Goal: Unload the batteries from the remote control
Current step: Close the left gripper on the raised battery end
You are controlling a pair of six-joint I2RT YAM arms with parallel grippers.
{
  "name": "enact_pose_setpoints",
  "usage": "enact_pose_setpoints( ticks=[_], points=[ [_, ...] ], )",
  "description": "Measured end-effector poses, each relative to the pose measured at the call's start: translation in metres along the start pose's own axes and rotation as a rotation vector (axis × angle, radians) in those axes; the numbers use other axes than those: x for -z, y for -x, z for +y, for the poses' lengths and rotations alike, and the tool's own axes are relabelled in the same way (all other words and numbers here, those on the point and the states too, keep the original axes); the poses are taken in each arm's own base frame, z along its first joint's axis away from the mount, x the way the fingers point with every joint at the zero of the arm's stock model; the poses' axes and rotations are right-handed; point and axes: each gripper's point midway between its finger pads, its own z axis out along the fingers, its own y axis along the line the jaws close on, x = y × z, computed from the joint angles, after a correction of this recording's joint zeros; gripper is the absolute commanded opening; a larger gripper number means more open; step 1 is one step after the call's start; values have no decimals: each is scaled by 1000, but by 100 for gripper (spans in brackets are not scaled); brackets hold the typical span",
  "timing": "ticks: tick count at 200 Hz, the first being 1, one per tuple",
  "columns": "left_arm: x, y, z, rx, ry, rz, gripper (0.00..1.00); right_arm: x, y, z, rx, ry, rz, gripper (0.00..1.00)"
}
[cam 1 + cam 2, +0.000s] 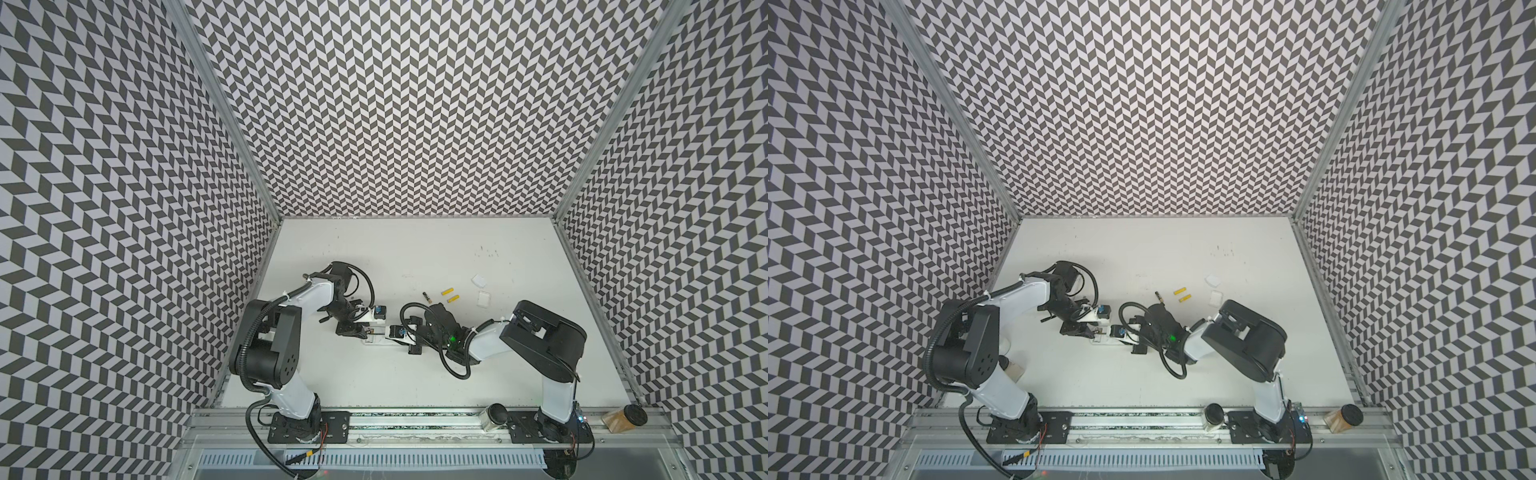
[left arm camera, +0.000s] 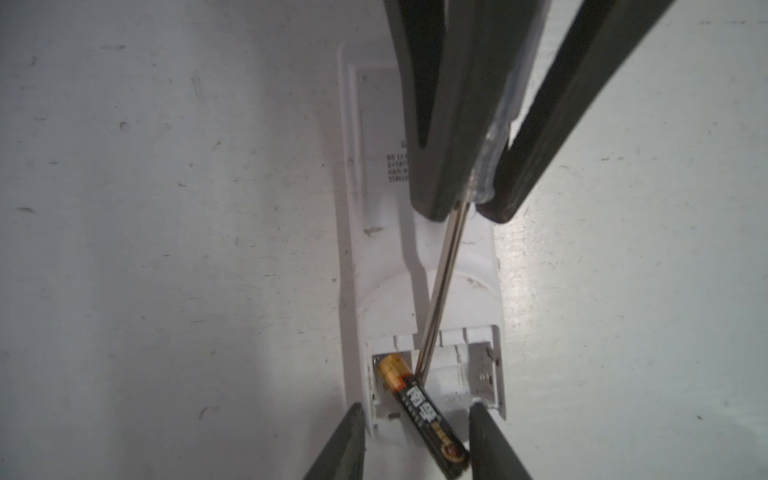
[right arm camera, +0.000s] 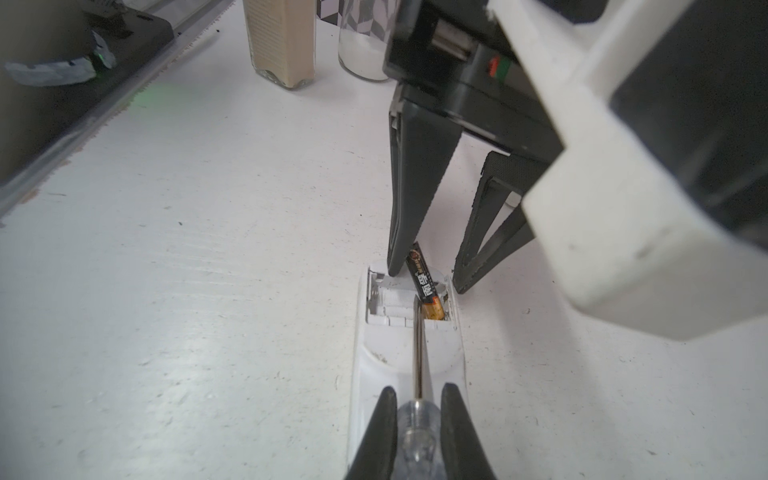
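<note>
The white remote control (image 2: 374, 249) lies back-up on the table with its battery compartment uncovered. One black battery with a gold end (image 2: 419, 411) stands tilted out of the compartment, its gold end still inside. My left gripper (image 2: 415, 419) straddles it, open, the battery's free end leaning on one finger. My right gripper (image 3: 417, 399) is shut on the clear handle of a screwdriver (image 3: 419, 357), whose tip rests by the battery's gold end. In a top view two yellow batteries (image 1: 450, 294) and one black battery (image 1: 427, 296) lie on the table behind the remote control (image 1: 376, 341).
Two small white pieces (image 1: 479, 280) (image 1: 483, 298) lie right of the loose batteries. Two jars (image 1: 494, 417) (image 1: 627, 417) stand on the front rail. Two bottles (image 3: 282, 41) (image 3: 361, 50) stand near the left arm's base. Patterned walls enclose the table.
</note>
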Motion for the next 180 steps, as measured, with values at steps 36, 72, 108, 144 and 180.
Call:
enact_pose_setpoints(
  ticks=[36,72,108,144,180],
  points=[
    [0,-1,4,-1,16,6,28,0,-1,-1,-1,-3,1,0],
    [0,-3,6,1,25,18,21,0,-1,-2,-2,-3,2,0],
    [1,-5,8,18,33,29,13,0,-1,-2,-3,-3,3,0],
    [2,-4,11,20,39,32,10,0,-1,-2,-3,-2,3,0],
    [6,-3,14,24,47,36,7,2,0,-2,0,-5,7,0]
  ],
)
